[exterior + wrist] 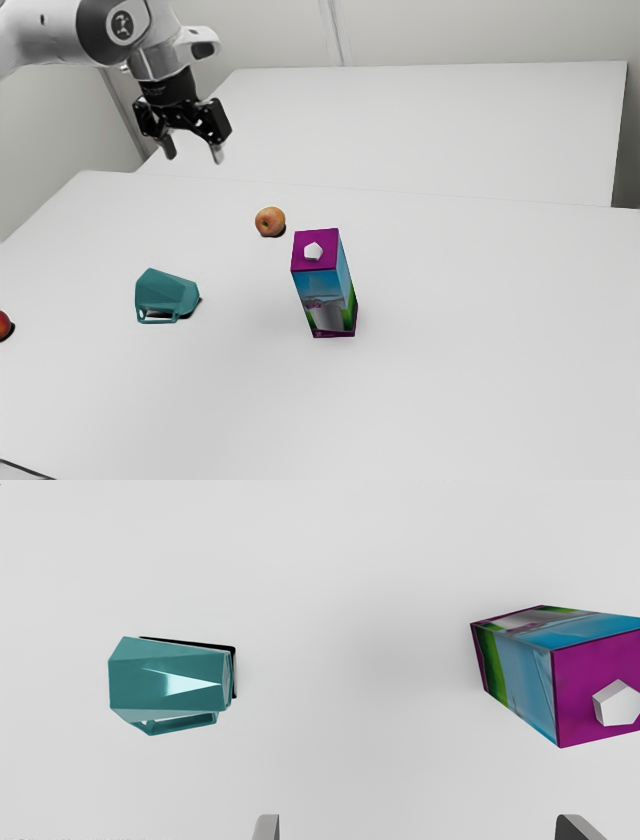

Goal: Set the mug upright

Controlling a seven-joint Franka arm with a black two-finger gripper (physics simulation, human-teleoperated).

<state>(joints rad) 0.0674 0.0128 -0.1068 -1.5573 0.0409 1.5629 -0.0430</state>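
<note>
In the exterior view, I have the tool [194,154] raised over the surface [440,400], farther back than the carton [322,285]. The mug [166,293] lies on its side, well apart from the carton on the exterior view's left. An apple [270,221] sits near the carton, behind it and toward that same side.

In my wrist view, the tool [417,826] stands wide, and the mug's handle [182,724] is on its side nearer the fingertips.

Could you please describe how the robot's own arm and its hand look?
The smooth, rounded white arm has a dark grey joint with a round black-and-white emblem. The black two-finger hand is angular, with grey fingertips.
</note>
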